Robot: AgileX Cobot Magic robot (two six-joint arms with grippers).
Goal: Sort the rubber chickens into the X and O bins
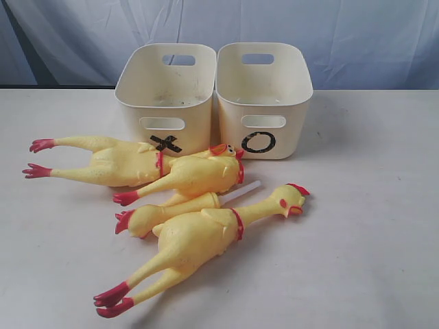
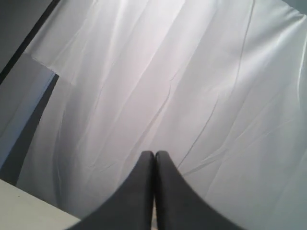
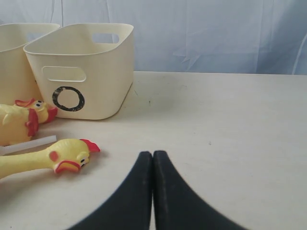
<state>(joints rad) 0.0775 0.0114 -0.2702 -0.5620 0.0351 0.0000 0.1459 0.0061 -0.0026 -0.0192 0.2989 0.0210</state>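
**Layout at the start of sorting.** Two cream tubs stand touching, side by side, at the back of the worktop [image 1: 370, 240]: the X bin [image 1: 167, 96] and, on the X bin's right-arm side, the O bin [image 1: 264, 96].

All four rubber chickens lie flat on the worktop in front of the X bin's marked wall.
- The first chicken [image 1: 113, 163] lies just before the X bin, its red feet pointing toward the left arm's side.
- The second chicken [image 1: 199, 175] overlaps the first, its head beside the X bin's lower corner.
- The tubed chicken [image 1: 171, 214], with a white tube [image 1: 240, 192] protruding, lies next outward from the X bin.
- The front chicken [image 1: 195, 236] lies farthest from the X bin, touching the tubed one.

The left gripper [image 2: 154, 155] has its fingers [image 2: 141, 191] clenched together on nothing and faces a white cloth backdrop [image 2: 192, 72]. The right gripper [image 3: 152, 155] has its fingers [image 3: 165, 191] likewise clenched and empty, over bare worktop, apart from the front chicken's head.
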